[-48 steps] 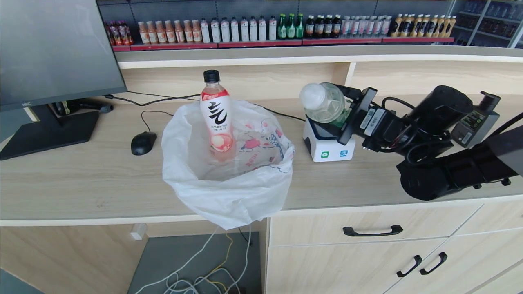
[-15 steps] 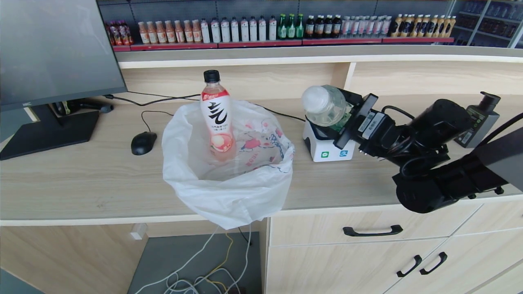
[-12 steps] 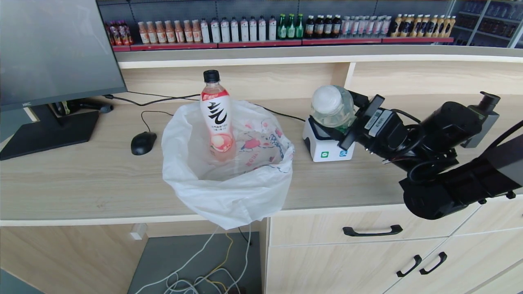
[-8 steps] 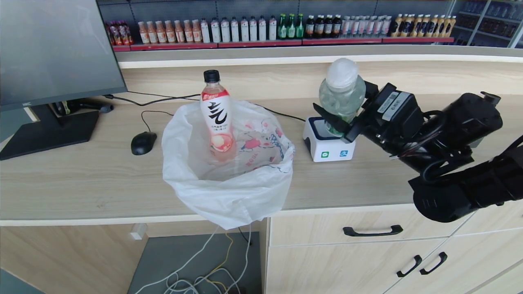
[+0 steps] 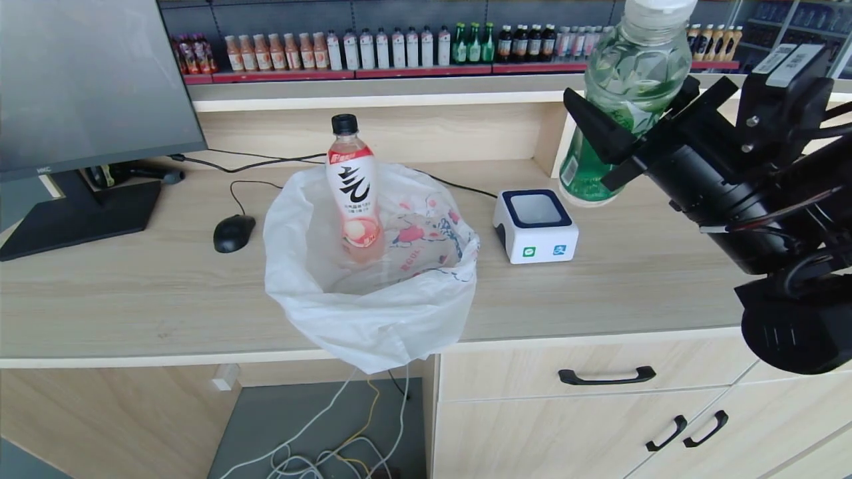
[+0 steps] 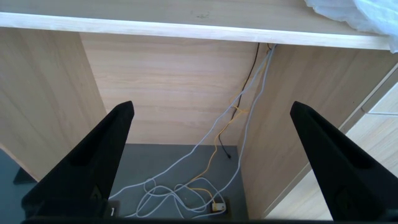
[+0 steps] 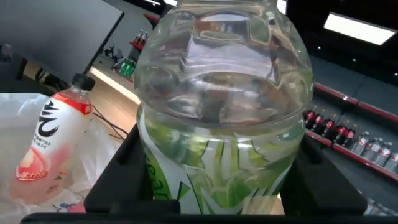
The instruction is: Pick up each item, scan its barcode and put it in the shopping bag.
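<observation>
Clamping green-label bottle [image 5: 622,100] upright in R gripper [image 5: 639,123], cap end up, fingers [image 5: 596,126] pressed on opposite sides of lower body. Hangs higher than scanner [image 5: 536,226] & a bit to robot's right of it, clear of scanner's glass top, not touching counter [image 5: 133,293]. Looks part-filled w/ clear liquid; same green-label bottle [image 7: 224,124] seen close up from R wrist cam, held between dark finger pads.

Sits on counter: scanner, white box w/ dark-rimmed window facing up. Just to robot's left of scanner, w/ small gap: shopping bag [image 5: 373,306], white, mouth open, near side drooping over counter edge. Stands upright inside bag: pink bottle [image 5: 353,193], black cap, neck & shoulders above rim. Also visible past the held bottle in R wrist cam: pink bottle [image 7: 53,143], shopping bag [image 7: 15,112].

Held above scanner level, to robot's left of bag: L gripper [image 6: 214,162], fingers spread wide, nothing between them. Beyond it: cables [image 6: 205,180] trailing to floor, corner of shopping bag [image 6: 373,18] overhanging.

Farther to robot's left of scanner: mouse [image 5: 233,233], then monitor [image 5: 86,80]. Behind scanner, past raised ledge: shelf bottles [image 5: 432,46] in a row.
</observation>
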Motion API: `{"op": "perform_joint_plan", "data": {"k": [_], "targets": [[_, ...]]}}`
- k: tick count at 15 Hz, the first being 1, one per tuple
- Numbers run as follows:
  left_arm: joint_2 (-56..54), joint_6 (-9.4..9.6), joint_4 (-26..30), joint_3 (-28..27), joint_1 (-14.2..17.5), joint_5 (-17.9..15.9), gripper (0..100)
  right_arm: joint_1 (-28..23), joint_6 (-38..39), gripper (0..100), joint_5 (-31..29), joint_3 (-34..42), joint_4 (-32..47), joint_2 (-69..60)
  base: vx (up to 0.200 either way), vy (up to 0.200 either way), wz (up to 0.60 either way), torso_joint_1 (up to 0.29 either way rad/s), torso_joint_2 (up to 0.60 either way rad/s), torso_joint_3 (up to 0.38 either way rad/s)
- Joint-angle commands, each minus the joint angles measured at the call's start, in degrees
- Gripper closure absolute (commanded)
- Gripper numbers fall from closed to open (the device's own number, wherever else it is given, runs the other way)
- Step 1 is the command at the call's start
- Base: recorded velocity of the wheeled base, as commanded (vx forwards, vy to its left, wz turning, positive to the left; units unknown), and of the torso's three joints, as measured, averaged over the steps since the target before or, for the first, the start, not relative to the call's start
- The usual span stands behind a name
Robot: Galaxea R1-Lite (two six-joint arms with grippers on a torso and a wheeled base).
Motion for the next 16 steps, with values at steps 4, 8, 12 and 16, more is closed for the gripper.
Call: {"op": "perform_joint_plan", "data": {"k": [4,8,12,16], "targets": [[0.0,-0.02,0.0,0.0,0.0,0.0,0,0.0,10.8,100,-9.8,6.0,-0.1,-5.6,0.000,0.000,0.00,0.000,0.00,0.000],[0.0,-0.02,0.0,0.0,0.0,0.0,0,0.3,17.0,100,-15.7,7.9,-0.1,-6.9,0.000,0.000,0.00,0.000,0.00,0.000],[0.0,-0.02,0.0,0.0,0.0,0.0,0,0.2,18.6,100,-18.3,9.1,-0.1,-5.2,0.000,0.000,0.00,0.000,0.00,0.000],[0.0,-0.11,0.0,0.0,0.0,0.0,0,-0.7,19.5,100,-18.3,10.4,-0.1,-5.1,0.000,0.000,0.00,0.000,0.00,0.000]]}}
